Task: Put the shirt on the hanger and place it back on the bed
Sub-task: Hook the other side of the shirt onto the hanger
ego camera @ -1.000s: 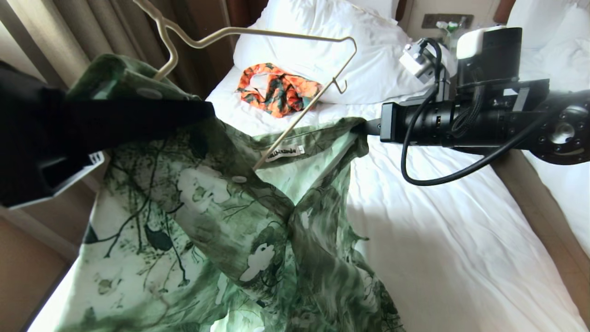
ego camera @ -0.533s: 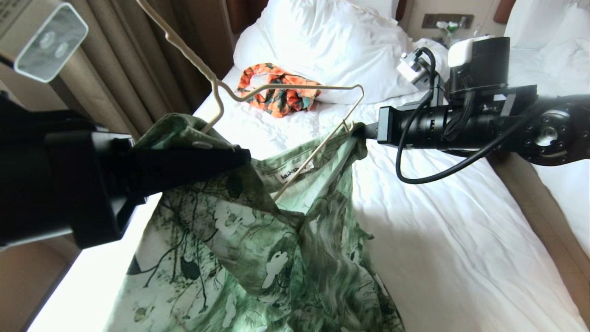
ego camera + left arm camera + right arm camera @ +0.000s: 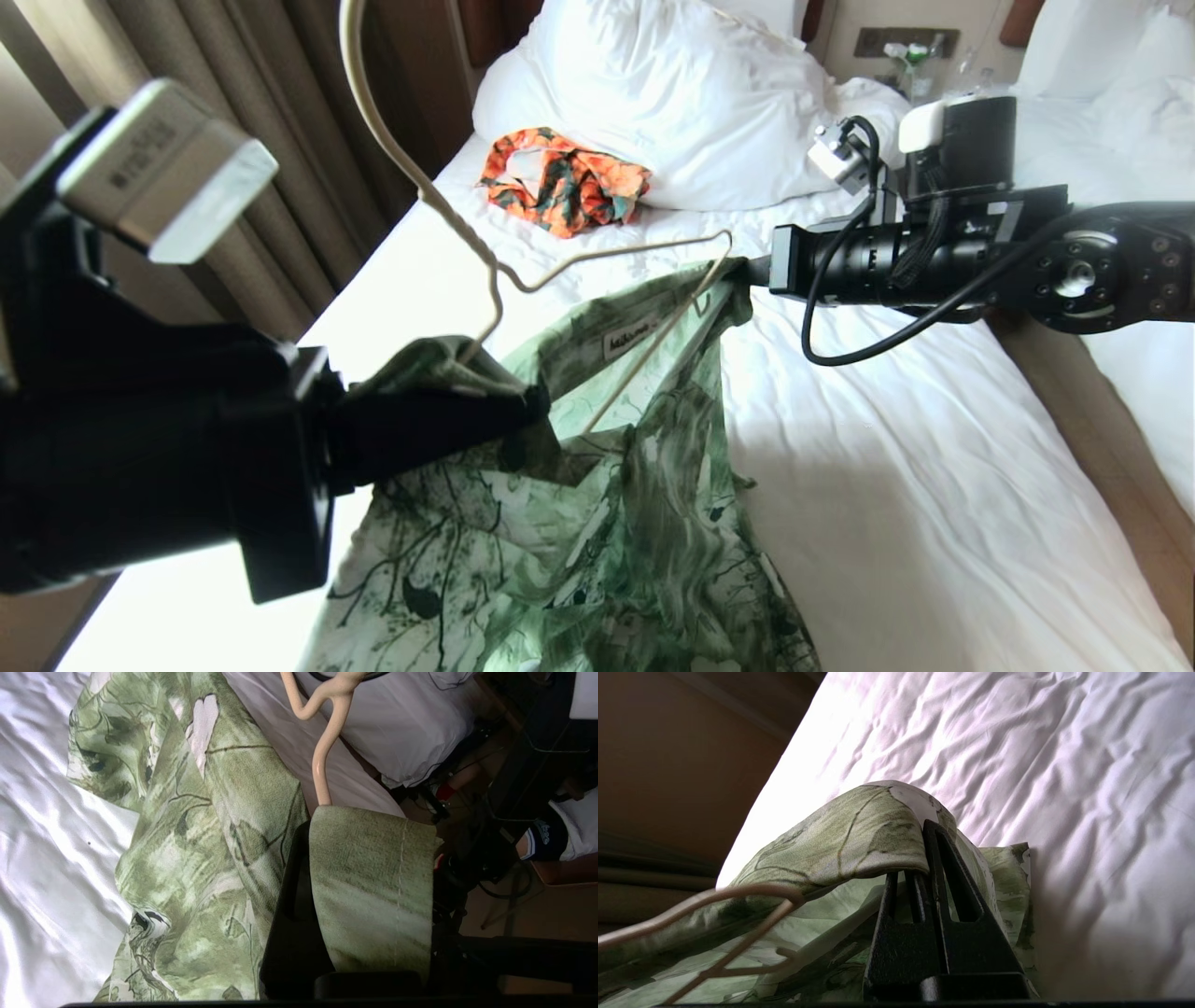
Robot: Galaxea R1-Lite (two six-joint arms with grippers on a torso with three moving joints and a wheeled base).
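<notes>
The green flower-print shirt (image 3: pixel 579 551) hangs stretched between both grippers above the bed (image 3: pixel 934 485), its lower part trailing on the sheet. My left gripper (image 3: pixel 523 411) is shut on one bunched shoulder of the shirt (image 3: pixel 373 882), and the fabric drapes over that gripper (image 3: pixel 308 830). The cream hanger (image 3: pixel 439 205) rises from that fold; whether it is pinched too I cannot tell. Its far arm (image 3: pixel 653 252) reaches into the open collar. My right gripper (image 3: pixel 742 271) is shut on the other collar edge (image 3: pixel 859 835), fingertips together (image 3: pixel 927 828), with the hanger's end (image 3: pixel 714 896) beside it.
An orange-and-green garment (image 3: pixel 565 182) lies by the white pillow (image 3: pixel 672 93) at the head of the bed. Brown curtains (image 3: pixel 233 112) hang along the left side. A second white bed (image 3: pixel 1120 121) stands at the right, across a narrow gap.
My left gripper has sunk and moved inward over the bed with the shirt and hanger. The hanger has tipped, its far arm dropping into the collar. The right gripper has lowered slightly.
</notes>
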